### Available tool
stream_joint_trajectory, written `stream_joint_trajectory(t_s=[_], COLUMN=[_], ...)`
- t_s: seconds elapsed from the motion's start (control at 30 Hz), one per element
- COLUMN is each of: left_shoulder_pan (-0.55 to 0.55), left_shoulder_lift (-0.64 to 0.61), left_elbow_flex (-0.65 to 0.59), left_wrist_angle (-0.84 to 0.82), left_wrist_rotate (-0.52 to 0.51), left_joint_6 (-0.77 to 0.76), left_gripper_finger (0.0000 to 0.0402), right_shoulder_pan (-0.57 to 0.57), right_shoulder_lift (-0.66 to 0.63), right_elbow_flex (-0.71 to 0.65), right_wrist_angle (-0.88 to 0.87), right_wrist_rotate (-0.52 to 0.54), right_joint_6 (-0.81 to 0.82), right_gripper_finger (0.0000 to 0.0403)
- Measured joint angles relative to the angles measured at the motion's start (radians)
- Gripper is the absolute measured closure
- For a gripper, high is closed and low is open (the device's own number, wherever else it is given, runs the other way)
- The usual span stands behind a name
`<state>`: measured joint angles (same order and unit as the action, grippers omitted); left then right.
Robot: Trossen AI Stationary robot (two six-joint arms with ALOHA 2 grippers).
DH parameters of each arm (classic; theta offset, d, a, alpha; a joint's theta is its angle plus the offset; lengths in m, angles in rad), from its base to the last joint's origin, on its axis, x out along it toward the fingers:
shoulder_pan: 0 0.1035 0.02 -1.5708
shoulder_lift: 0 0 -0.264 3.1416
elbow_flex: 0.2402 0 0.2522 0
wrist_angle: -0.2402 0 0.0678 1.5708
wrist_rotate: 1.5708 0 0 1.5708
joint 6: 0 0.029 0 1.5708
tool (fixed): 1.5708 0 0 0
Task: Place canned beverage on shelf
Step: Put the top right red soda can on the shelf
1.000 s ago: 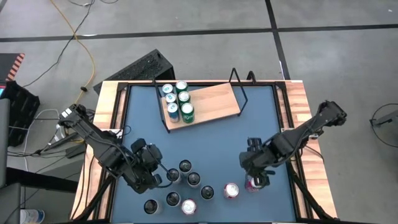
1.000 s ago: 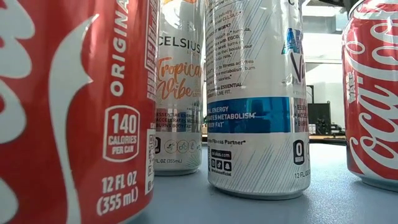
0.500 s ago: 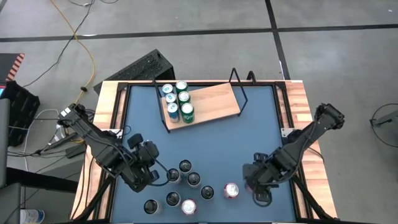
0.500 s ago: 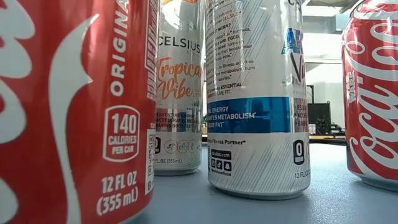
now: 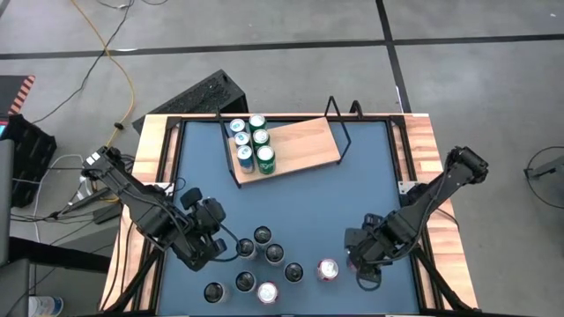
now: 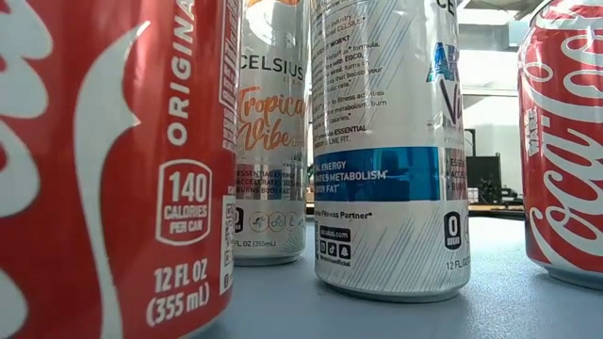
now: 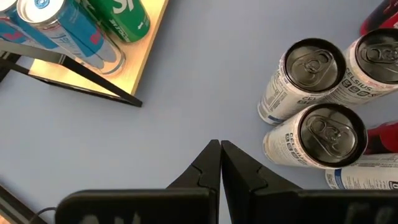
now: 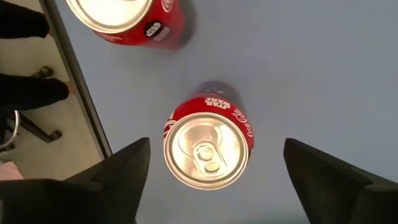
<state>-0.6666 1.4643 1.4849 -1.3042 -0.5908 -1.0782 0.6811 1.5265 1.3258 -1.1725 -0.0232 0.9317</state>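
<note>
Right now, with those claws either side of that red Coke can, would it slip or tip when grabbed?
The red Coke can stands upright with its tab unopened, so it is probably full and steady. Its smooth round wall could slip unless the open right gripper closes squarely.

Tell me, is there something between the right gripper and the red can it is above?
Nothing visible does. The right gripper is open and the red can stands upright between its fingers, with bare blue table around it. Another red can stands apart, off to one side.

Red can (image 8: 208, 149) stands upright, well apart from the wooden shelf (image 5: 304, 145), which carries six cans.
</note>
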Motion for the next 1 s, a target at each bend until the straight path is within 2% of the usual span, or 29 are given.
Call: stream_joint_trajectory(t_s=[0.17, 0.57, 0.77, 1.0], left_shoulder_pan=[0.000, 0.000, 0.001, 0.001], left_shoulder_lift=[0.000, 0.000, 0.000, 0.000], left_elbow_flex=[0.000, 0.000, 0.000, 0.000], left_wrist_angle=[-0.001, 0.001, 0.001, -0.007], left_wrist_rotate=[-0.001, -0.017, -0.019, -0.020], left_joint_6=[-0.009, 0.000, 0.000, 0.001], left_gripper_finger=[0.0401, 0.0401, 0.0401, 0.0401], right_shoulder_pan=[0.000, 0.011, 0.007, -0.003], right_shoulder_lift=[0.000, -0.002, -0.001, -0.001], right_elbow_flex=[-0.036, -0.152, -0.208, -0.222], right_wrist_angle=[0.032, 0.123, 0.138, 0.160], right_wrist_rotate=[-0.006, -0.028, -0.028, 0.014], right_joint_6=[0.038, 0.093, 0.101, 0.093], right_gripper_finger=[0.0025, 0.0025, 0.0052, 0.0121])
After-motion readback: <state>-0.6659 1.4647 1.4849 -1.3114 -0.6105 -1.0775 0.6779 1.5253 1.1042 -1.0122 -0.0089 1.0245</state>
